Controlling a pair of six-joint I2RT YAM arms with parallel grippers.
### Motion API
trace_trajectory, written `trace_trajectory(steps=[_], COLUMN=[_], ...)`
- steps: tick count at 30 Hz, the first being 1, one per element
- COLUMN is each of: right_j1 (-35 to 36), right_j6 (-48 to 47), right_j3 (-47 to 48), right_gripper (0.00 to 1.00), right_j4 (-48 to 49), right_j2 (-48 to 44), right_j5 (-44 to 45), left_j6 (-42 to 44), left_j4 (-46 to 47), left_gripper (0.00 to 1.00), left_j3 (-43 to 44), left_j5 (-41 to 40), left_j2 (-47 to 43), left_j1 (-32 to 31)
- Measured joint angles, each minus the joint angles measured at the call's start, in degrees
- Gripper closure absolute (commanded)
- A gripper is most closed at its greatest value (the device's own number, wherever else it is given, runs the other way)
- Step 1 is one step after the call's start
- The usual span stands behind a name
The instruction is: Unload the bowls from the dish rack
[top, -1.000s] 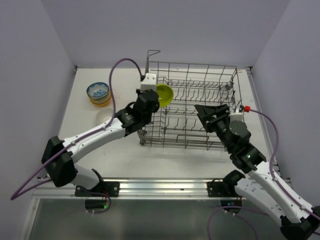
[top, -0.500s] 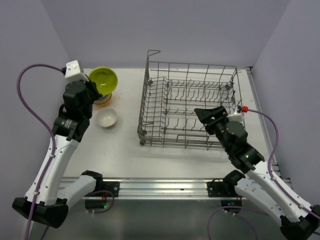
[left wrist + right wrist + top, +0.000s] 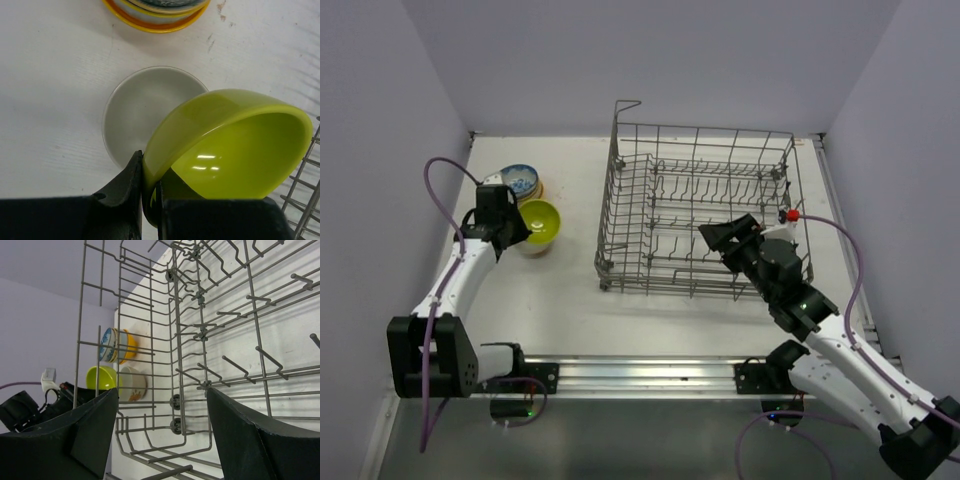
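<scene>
We see the left gripper [image 3: 150,200] with its jaws pressed together on the rim of the lime-yellow bowl [image 3: 235,145], one finger inside the wall and one outside. The bowl hangs tilted, its mouth turned toward the rack side. Directly under it a pale bowl [image 3: 140,110] sits upright on the table [image 3: 620,310]. The lime-yellow one overlaps it from above, and we cannot tell whether the two touch. Just beyond, toward the table's far left corner, stands a stack of bowls [image 3: 525,182] with an orange-yellow rim low down and a blue-patterned bowl on top; we cannot count how many it holds. All of these lie near the table's left edge, well apart from the dish rack [image 3: 700,129]. The right gripper [image 3: 162,392] has its jaws wide apart with nothing between them but the view through the wires. In the top view it hovers over the near right part of the rack and points toward the table's left side. The rack takes up the far right part of the table, its long side running along the far edge, rows of upright tines across its floor. A raised wire loop [image 3: 625,103] stands at its far left corner. Through the rack's left wall the right wrist view shows the bowls and the left arm beside them.
</scene>
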Motion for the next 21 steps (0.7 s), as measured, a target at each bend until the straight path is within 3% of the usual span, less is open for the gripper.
trace_trajectory(steps=[11, 12, 15, 18, 21], right_j1=[-1.0, -1.0, -1.2, -1.3, -1.4], right_j6=[-1.7, -1.7, -1.7, -1.7, -1.7], right_j3=[-0.8, -0.9, -0.9, -0.9, -0.9], right_gripper=[0.22, 0.22, 0.22, 0.22, 0.22], right_j4=[-0.1, -0.1, -0.1, -0.1, 0.0], right_j2=[-1.0, -1.0, -0.9, -0.3, 0.1], right_j5=[-0.9, -0.9, -1.0, -1.1, -1.2], left_j6=[-1.1, -1.1, -1.1, -0.9, -0.8], left_j4=[3.0, 3.1, 3.6, 4.2, 4.2], left_gripper=[0.99, 0.86, 0.62, 0.44, 0.34], left_j3=[-2.1, -2.2, -2.5, -2.5, -2.5], left_j5=[4.7, 5.1, 6.2, 6.6, 6.8], left_j2=[4.9, 5.0, 5.3, 5.6, 5.7], left_j1=[6.4, 6.7, 7.0, 7.0, 7.1])
